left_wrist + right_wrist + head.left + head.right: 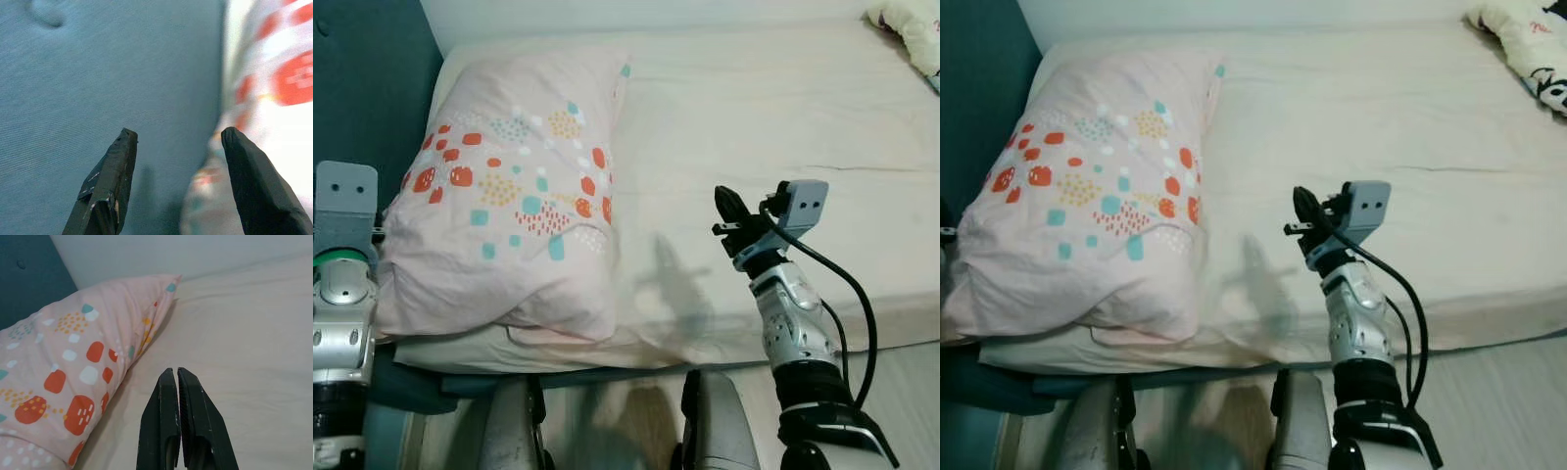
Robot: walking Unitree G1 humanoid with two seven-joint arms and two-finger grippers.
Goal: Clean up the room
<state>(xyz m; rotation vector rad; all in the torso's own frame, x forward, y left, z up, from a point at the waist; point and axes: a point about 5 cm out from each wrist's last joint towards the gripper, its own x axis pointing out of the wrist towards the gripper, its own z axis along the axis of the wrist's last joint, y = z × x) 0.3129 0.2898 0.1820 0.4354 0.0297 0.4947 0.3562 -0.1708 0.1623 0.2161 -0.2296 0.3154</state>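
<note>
Pillow (pixel 514 186), spotted pink, far-left on the bed (pixel 783 127), long axis near-to-far; my left gripper (pixel 178 186), parted and empty, sits nearest at its left edge, right gripper (pixel 177 421) pressed closed, empty, rightward.

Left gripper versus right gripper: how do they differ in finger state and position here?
The left gripper has its fingers spread apart, while the right gripper has its fingers pressed together. The left one sits between the teal headboard and the pillow; the right one hovers over the bare mattress. Both are empty.
</note>
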